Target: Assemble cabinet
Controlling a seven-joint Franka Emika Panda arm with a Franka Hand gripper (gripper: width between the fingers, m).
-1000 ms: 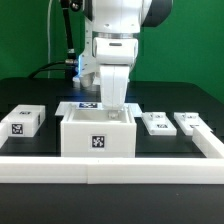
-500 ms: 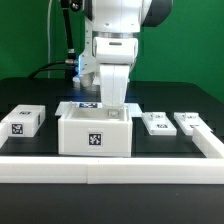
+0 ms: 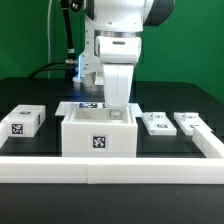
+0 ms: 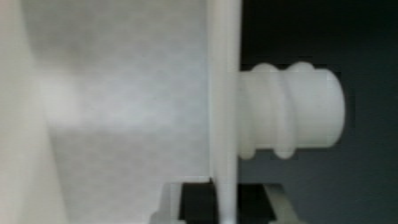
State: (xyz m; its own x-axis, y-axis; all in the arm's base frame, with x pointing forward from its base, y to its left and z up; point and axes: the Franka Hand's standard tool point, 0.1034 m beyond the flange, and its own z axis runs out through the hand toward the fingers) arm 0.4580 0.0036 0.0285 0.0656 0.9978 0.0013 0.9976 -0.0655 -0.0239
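The cabinet [image 3: 98,140], a large white hollow box with a tag on its front, stands in the middle of the black table. My gripper [image 3: 118,108] reaches down into the box at its far wall. In the wrist view the thin white wall [image 4: 222,100] runs between my two dark fingers [image 4: 192,203], and my gripper [image 4: 222,205] is shut on that wall. A ribbed white peg [image 4: 294,110] sticks out from the wall's inner side.
A small white tagged part [image 3: 22,121] lies at the exterior view's left. Two more tagged parts [image 3: 157,123] [image 3: 189,122] lie at its right. The marker board [image 3: 85,106] lies behind the cabinet. A white rail [image 3: 110,166] borders the front and the right side.
The cabinet slid a little to the exterior view's left, then back to the right. The grip on the wall has just closed.
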